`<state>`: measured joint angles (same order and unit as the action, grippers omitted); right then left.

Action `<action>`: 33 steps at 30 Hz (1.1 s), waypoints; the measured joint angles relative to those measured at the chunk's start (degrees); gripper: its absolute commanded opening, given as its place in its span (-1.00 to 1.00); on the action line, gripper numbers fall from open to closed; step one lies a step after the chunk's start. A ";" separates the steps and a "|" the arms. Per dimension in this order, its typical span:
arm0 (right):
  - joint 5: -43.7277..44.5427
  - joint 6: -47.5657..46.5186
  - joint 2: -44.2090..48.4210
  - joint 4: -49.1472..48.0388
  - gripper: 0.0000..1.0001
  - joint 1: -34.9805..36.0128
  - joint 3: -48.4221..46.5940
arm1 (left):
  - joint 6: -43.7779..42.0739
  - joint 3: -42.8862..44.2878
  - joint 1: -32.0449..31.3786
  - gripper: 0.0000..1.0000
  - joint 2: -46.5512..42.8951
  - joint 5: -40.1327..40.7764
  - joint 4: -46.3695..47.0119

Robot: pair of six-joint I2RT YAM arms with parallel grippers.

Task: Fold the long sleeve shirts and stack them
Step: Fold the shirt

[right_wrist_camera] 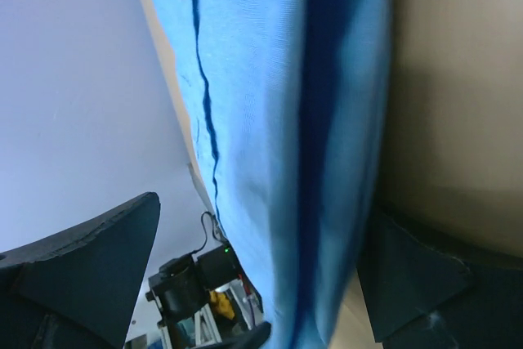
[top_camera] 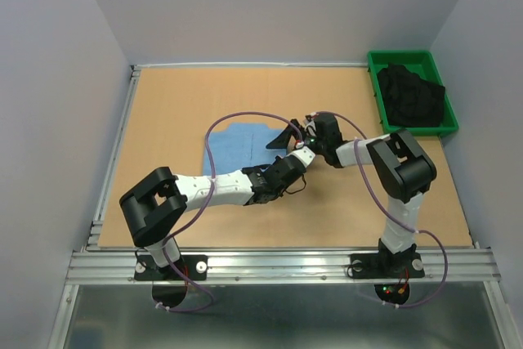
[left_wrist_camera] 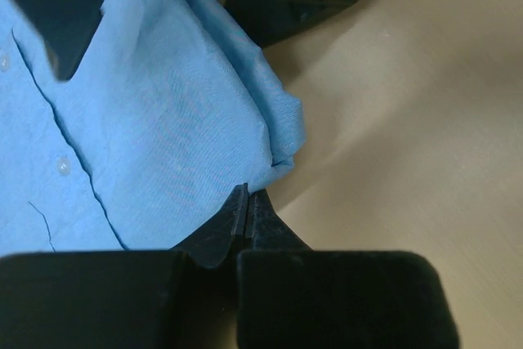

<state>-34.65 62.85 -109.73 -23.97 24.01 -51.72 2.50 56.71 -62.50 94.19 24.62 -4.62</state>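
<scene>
The light blue shirt (top_camera: 237,146) lies part-folded as a flat block at the middle of the bench (top_camera: 188,96), its longer side running left to right. Both arms meet at its right-hand edge, which runs from near to far. The left end effector (left_wrist_camera: 248,206) is closed, its tips pinching the near right corner of the cloth; the rest of the shirt spreads away to its left. The right end effector (right_wrist_camera: 253,267) stands wide open astride the same edge further back, cloth between its fingers but not gripped (probably a doubled side fold, though this close view is hard to read). The coming move looks like a leftward fold, so the right arm must close first. The two wrists sit close together and could collide. A green tray (top_camera: 384,63) holding dark clothing (top_camera: 413,96) sits well apart at the far right.
</scene>
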 measured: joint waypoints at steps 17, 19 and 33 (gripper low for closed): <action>-1.44 -5.33 -8.96 1.57 -0.99 3.34 -6.62 | 4.81 0.59 0.63 0.04 -0.11 -1.70 -0.96; -1.31 -7.23 -8.92 2.49 -0.99 2.95 -6.97 | 5.62 0.68 1.29 0.23 -0.96 -1.84 -1.49; 0.90 -26.88 -1.60 22.27 -0.99 -7.45 -9.46 | 9.07 -3.98 27.74 0.98 -31.50 -3.63 0.24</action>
<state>-33.76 35.97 -111.33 -1.69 16.56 -61.19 11.57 52.73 -34.76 62.70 20.99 -4.38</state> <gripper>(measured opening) 0.056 0.986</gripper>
